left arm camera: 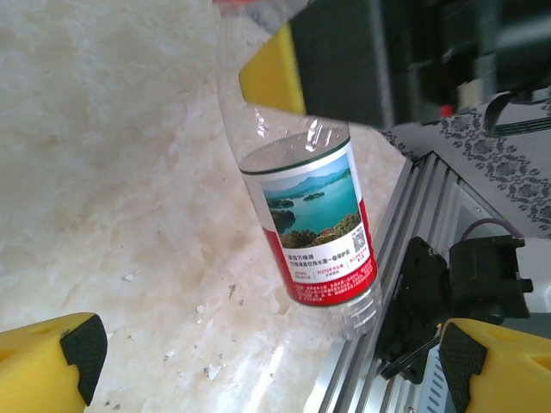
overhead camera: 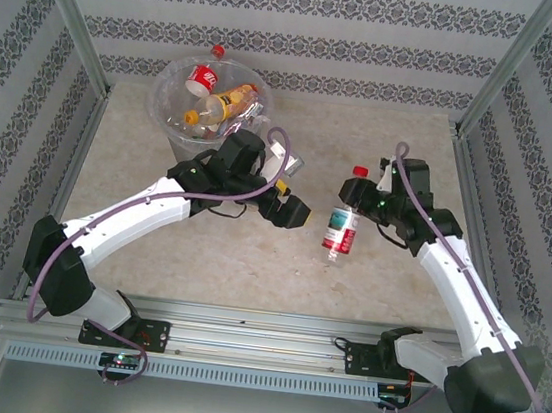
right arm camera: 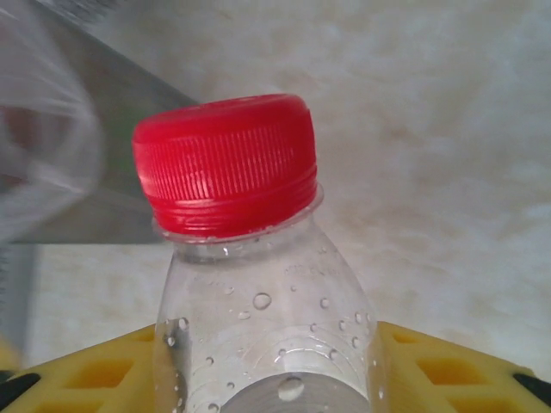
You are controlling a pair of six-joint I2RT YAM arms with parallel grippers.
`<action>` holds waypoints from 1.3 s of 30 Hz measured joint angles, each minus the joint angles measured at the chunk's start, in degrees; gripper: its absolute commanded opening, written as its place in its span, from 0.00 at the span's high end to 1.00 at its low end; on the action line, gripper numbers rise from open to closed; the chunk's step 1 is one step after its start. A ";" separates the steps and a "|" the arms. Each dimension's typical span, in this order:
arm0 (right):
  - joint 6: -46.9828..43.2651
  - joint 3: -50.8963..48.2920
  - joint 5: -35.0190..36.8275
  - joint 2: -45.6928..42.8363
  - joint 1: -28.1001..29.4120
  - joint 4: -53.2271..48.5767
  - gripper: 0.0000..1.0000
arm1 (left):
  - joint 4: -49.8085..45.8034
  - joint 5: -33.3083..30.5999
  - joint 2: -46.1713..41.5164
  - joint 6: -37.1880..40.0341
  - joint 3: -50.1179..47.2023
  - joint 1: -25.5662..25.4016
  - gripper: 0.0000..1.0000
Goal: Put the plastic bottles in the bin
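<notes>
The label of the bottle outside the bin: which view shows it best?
Left wrist: the label faces the camera, large and sharp. Top external shows the bottle whole but small; right wrist shows its cap and neck.

Left claw (overhead camera: pixel 289 186) (left arm camera: pixel 275 366): yellow-padded black two-finger unit, spread wide; white left arm (overhead camera: pixel 145 206) stretched forward.
Right claw (overhead camera: pixel 360 192) (right arm camera: pixel 267 370): pinching clear red-capped plastic bottle (overhead camera: pixel 341 225) (right arm camera: pixel 258 292) below its neck; right arm (overhead camera: pixel 467 290) bent inward.

Clear plastic bottle (left arm camera: pixel 317 225) with lake-scene label tilting over marbled table (left arm camera: pixel 103 172), right gripper (left arm camera: pixel 284 60) clamping its shoulder, left gripper (left arm camera: pixel 271 374) holding yellow-and-black fingertips wide apart at the bottom corners, aluminium rail (left arm camera: pixel 405 224) running at right.
</notes>
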 measured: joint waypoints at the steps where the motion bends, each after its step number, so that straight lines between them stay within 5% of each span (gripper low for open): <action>1: 1.51 0.02 -1.44 -0.35 0.02 1.73 0.51 | 1.01 0.48 0.02 -0.61 -0.37 0.00 0.00; 14: 14.84 0.09 -8.35 -0.63 3.89 19.56 0.51 | 11.58 7.65 3.17 -7.04 -2.60 -0.02 0.01; 21: 16.83 0.11 -8.68 -0.59 5.09 23.04 0.50 | 12.81 8.61 4.26 -8.46 -2.60 -0.24 0.28; 25: 16.85 0.09 -8.70 -0.52 5.20 23.12 0.39 | 12.68 8.61 3.93 -8.02 -2.60 -0.44 0.41; 30: 16.92 0.09 -9.11 -0.57 5.01 23.50 0.18 | 9.79 6.51 2.51 -6.14 -2.38 -0.46 0.42; 39: 14.60 -4.22 -15.34 -8.11 -0.48 26.84 0.02 | -3.89 -3.41 -1.60 0.66 5.35 -0.07 0.41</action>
